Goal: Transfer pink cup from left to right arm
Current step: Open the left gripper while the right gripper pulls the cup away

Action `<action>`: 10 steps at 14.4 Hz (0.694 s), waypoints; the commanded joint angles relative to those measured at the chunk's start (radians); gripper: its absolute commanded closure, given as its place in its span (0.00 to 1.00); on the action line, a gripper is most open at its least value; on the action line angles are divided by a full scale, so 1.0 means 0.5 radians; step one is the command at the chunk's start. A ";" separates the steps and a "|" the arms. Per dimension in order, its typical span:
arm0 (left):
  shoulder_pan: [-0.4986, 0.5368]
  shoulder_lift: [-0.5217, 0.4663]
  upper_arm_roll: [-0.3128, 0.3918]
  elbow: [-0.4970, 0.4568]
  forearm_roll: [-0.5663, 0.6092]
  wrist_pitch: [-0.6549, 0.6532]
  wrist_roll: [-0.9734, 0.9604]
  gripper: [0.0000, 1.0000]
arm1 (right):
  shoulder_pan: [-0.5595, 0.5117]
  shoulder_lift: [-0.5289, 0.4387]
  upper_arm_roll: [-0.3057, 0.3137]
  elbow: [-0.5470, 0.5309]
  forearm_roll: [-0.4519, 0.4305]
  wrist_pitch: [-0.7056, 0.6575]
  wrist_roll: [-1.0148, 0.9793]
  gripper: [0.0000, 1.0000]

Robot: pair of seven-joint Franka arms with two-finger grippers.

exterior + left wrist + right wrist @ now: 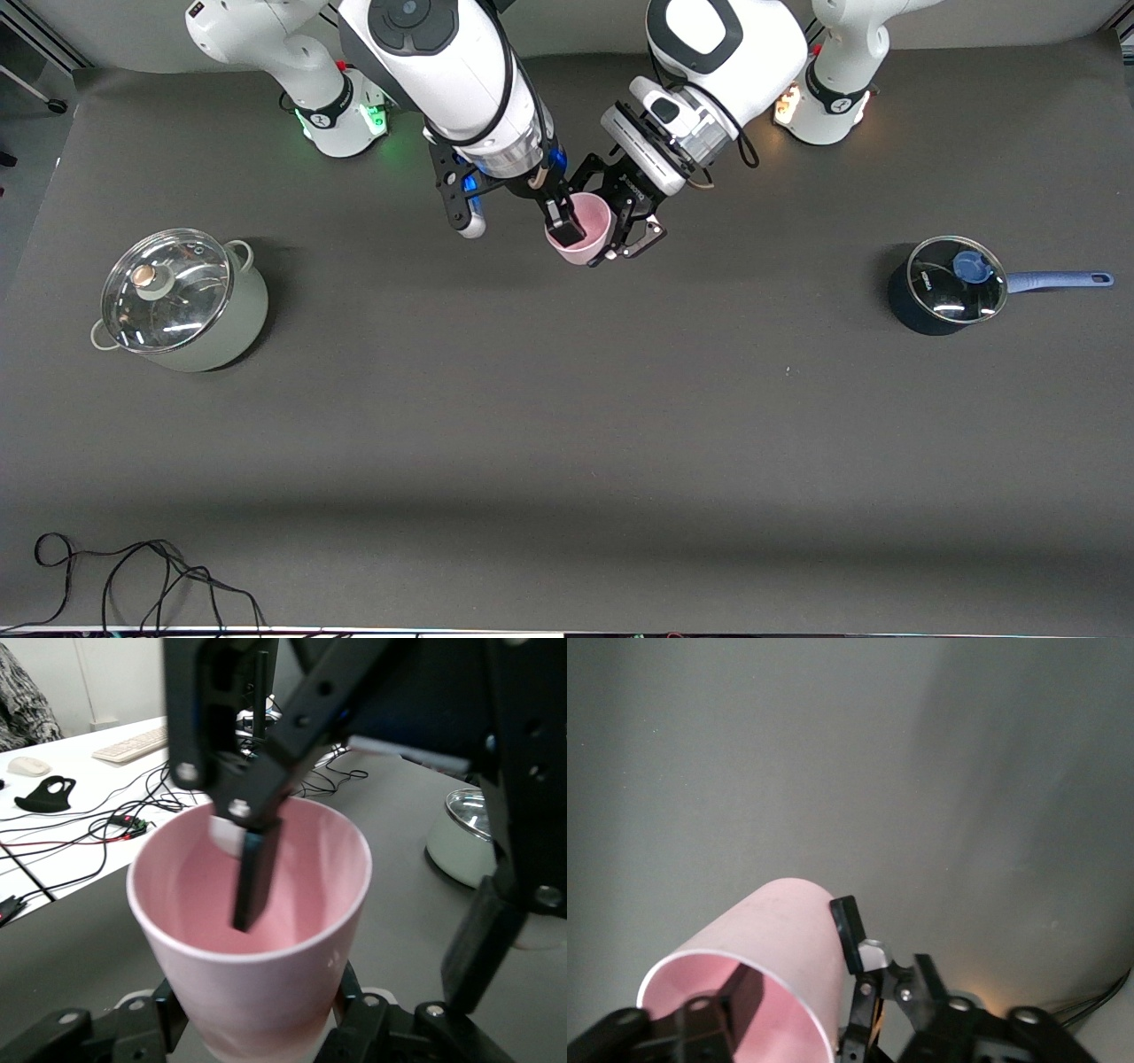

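Observation:
The pink cup hangs in the air over the middle of the table, toward the robots' bases. It is tilted, with its mouth facing up. My left gripper is shut on the cup, its black linkage fingers clamping the lower wall from both sides. My right gripper stands open astride the cup's rim. One of its fingers reaches down inside the cup. The other stays outside, toward the right arm's end, with a gap to the wall.
A pale green pot with a glass lid stands toward the right arm's end. A dark blue saucepan with a lid and long handle stands toward the left arm's end. A black cable lies at the table's front edge.

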 commanded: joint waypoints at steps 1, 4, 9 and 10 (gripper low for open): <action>-0.004 -0.041 -0.001 0.010 -0.031 0.009 -0.026 0.76 | 0.015 -0.002 -0.013 0.026 -0.045 -0.035 0.029 1.00; -0.004 -0.041 -0.001 0.010 -0.031 0.009 -0.026 0.76 | 0.015 -0.008 -0.013 0.029 -0.088 -0.035 0.013 1.00; -0.004 -0.041 -0.001 0.010 -0.031 0.009 -0.026 0.75 | -0.006 -0.014 -0.016 0.053 -0.076 -0.035 -0.042 1.00; -0.004 -0.041 -0.001 0.010 -0.031 0.009 -0.026 0.73 | -0.013 -0.017 -0.019 0.053 -0.076 -0.035 -0.045 1.00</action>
